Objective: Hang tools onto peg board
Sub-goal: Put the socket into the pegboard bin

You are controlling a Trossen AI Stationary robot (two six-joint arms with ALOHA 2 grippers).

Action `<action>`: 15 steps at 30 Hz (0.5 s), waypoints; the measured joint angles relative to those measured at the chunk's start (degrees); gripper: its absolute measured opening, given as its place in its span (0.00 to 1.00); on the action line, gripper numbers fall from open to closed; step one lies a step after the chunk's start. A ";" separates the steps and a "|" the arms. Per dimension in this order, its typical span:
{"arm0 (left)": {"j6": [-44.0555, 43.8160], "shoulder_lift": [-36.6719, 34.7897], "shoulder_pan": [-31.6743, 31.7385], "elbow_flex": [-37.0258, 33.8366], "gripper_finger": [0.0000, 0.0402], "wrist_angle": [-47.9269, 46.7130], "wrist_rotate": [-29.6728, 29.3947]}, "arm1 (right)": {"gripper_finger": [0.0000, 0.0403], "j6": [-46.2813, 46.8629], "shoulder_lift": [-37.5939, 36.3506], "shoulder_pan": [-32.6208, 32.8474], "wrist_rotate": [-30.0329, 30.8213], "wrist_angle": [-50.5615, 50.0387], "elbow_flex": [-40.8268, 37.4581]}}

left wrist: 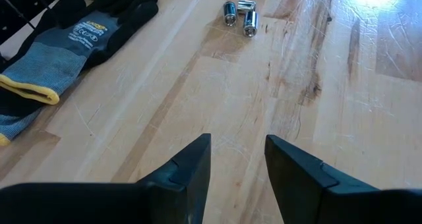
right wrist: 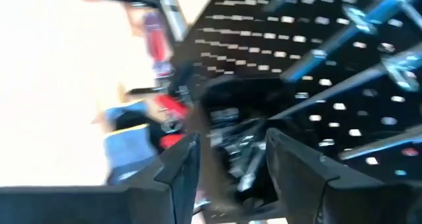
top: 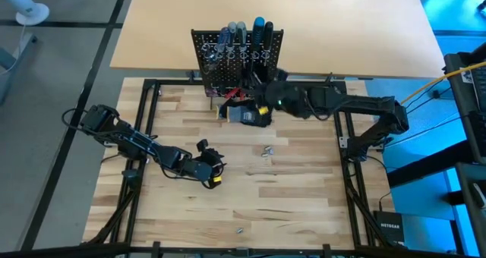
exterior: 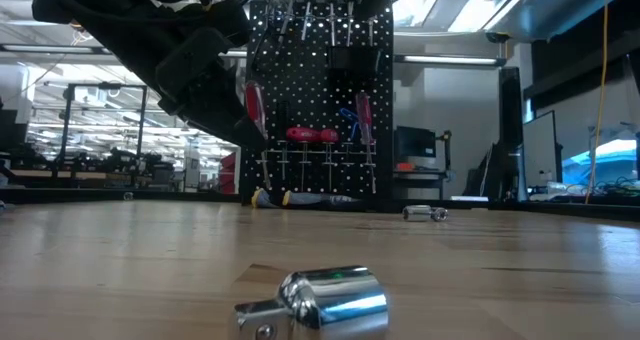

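Surface: pale butcher-block tabletop inside a black frame, with a tan table beyond it. Low view looks into a large lit room with ceiling lights and monitors at right.

Peg board stands upright at the far edge of the tabletop; screwdrivers with black, blue and grey handles sit in its top row, red-handled ones hang lower on its face. A blue-grey glove with yellow cuff lies at the board's foot. Small silver pieces lie mid-table, well apart from the board; one more lies near the low camera.

Open room: near half of the tabletop is largely bare wood.

Right gripper is up against the peg board, over the black bin; fingers apart, nothing clamped between them; shiny metal bits lie just beyond the tips.

Left gripper is low over bare wood at near left, fingers parted, holding nothing
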 joint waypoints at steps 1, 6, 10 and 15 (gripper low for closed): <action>0.00 -0.01 0.00 0.00 0.33 -0.01 -0.02 | 0.43 0.47 -0.28 1.36 -0.03 -1.37 0.00; 0.00 0.00 0.01 0.01 0.33 0.02 0.00 | 0.43 3.21 -1.04 8.09 -0.64 -8.54 0.00; -0.21 -0.01 -0.01 0.00 0.33 0.13 -0.01 | 0.43 7.16 -0.96 11.92 -5.15 -13.61 -0.42; -1.05 0.00 0.00 0.00 0.33 0.09 0.00 | 0.43 10.98 -0.94 14.90 -10.57 -14.18 -4.24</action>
